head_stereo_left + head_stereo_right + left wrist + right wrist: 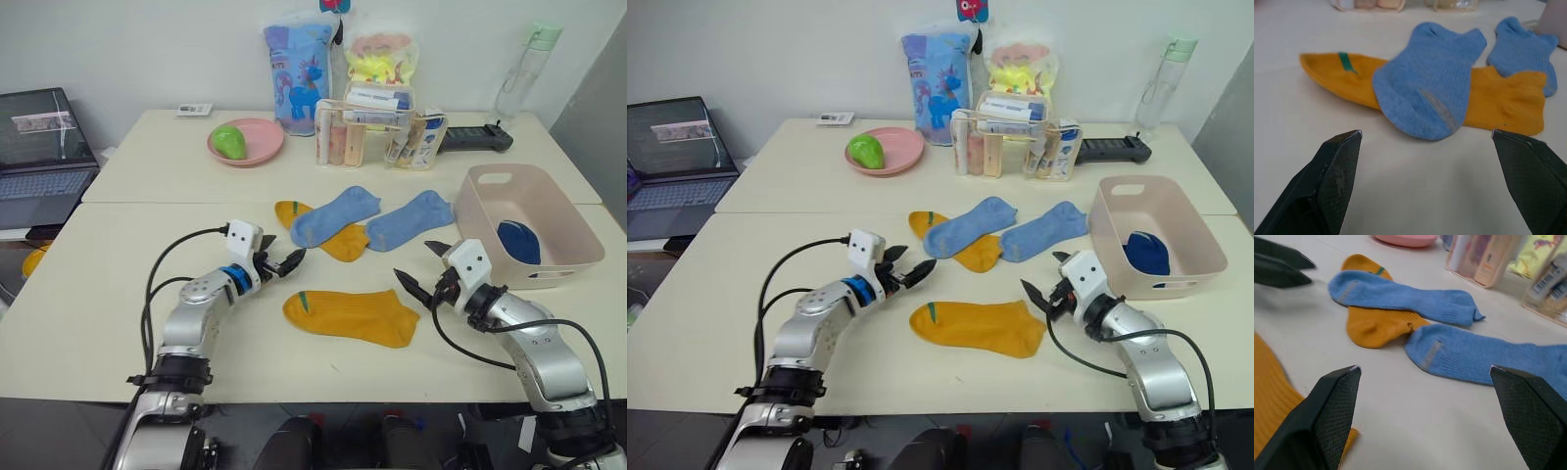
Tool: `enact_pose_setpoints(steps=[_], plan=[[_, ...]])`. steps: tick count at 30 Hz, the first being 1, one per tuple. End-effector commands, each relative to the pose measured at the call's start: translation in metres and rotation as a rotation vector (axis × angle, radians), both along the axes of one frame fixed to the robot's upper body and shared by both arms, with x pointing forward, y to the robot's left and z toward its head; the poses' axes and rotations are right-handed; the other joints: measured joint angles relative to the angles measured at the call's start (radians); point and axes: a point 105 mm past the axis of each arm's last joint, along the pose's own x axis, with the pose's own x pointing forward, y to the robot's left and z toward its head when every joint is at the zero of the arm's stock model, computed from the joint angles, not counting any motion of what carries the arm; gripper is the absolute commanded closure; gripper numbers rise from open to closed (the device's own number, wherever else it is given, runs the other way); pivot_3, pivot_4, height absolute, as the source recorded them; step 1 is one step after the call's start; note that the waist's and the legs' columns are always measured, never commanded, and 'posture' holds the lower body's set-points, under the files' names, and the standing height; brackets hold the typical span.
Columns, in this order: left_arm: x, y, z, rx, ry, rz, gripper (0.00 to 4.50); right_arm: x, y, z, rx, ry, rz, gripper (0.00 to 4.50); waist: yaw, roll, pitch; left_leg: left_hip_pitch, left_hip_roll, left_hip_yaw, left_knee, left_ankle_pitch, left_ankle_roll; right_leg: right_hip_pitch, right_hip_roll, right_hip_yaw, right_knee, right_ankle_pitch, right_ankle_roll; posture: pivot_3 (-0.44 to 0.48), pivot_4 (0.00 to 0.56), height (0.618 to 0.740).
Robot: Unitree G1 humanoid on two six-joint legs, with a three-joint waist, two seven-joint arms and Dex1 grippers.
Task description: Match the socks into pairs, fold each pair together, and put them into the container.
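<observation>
Navy pair (517,242) already in the tub (487,221). Four socks left on the desk (98,294): blue sock (333,216) draped over yellow sock (345,242), second blue (409,219) beside, second yellow (350,315) nearer. Left claw (277,261) and right claw (423,282) both spread, empty. Next, likely lifting the blue off the yellow.

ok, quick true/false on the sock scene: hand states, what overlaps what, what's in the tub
1. Both hands are open and hold nothing. True: the left hand and right hand have their fingers spread above bare table.
2. A light blue sock lies across a mustard sock. True.
3. The pink tub holds a mustard pair. False: it holds dark navy fabric.
4. The second light blue sock lies on the pink plate. False: it lies on the table beside the tub.
5. The nearer mustard sock lies alone between the two hands. True.
</observation>
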Motion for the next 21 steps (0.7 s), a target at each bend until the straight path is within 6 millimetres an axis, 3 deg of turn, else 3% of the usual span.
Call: enact_pose_setpoints(steps=[1,3,6,17,18,21], plan=[[0.014,-0.002,0.008,-0.018,-0.028,0.029,0.05,-0.014,0.026,0.029,0.013,-0.092,0.141,0.0,0.002,0.0,0.0,0.0,0.0,-0.001,0.0,0.0,0.0,0.0,0.0,0.0,0.0,0.0,0.0,0.0,0.15,0.74],[0.02,-0.006,0.01,-0.029,-0.035,0.031,0.05,-0.016,0.031,0.03,0.012,-0.088,0.166,0.0,0.003,0.0,0.0,0.0,0.0,-0.001,0.001,0.0,0.0,0.001,0.0,-0.001,0.001,0.0,0.0,0.0,0.15,0.74],[0.025,-0.01,0.011,-0.035,-0.046,0.034,0.68,-0.014,0.032,0.031,0.007,-0.089,0.155,0.0,0.005,-0.001,0.0,0.0,0.0,-0.001,0.001,0.0,0.0,0.001,0.0,-0.001,0.0,0.0,0.001,0.0,0.15,0.74],[0.024,-0.011,0.018,-0.092,-0.073,0.017,4.27,-0.008,0.021,0.026,0.023,-0.077,0.097,0.0,0.005,-0.001,0.0,0.0,0.0,0.0,0.001,0.0,0.0,0.0,0.0,0.0,0.0,0.0,0.001,0.0,0.15,0.74],[0.023,-0.013,0.023,-0.11,-0.086,0.005,4.47,-0.007,0.021,0.026,0.028,-0.076,0.094,0.0,0.005,-0.001,0.0,0.0,0.0,-0.001,0.001,0.0,0.0,0.0,0.0,0.0,0.0,0.0,0.001,0.0,0.15,0.74],[0.022,-0.013,0.028,-0.126,-0.103,-0.004,4.47,-0.007,0.021,0.026,0.035,-0.075,0.088,0.0,0.005,-0.001,0.0,0.0,0.0,-0.001,0.001,0.0,0.0,0.0,0.0,0.0,0.0,0.0,0.001,0.0,0.15,0.74]])
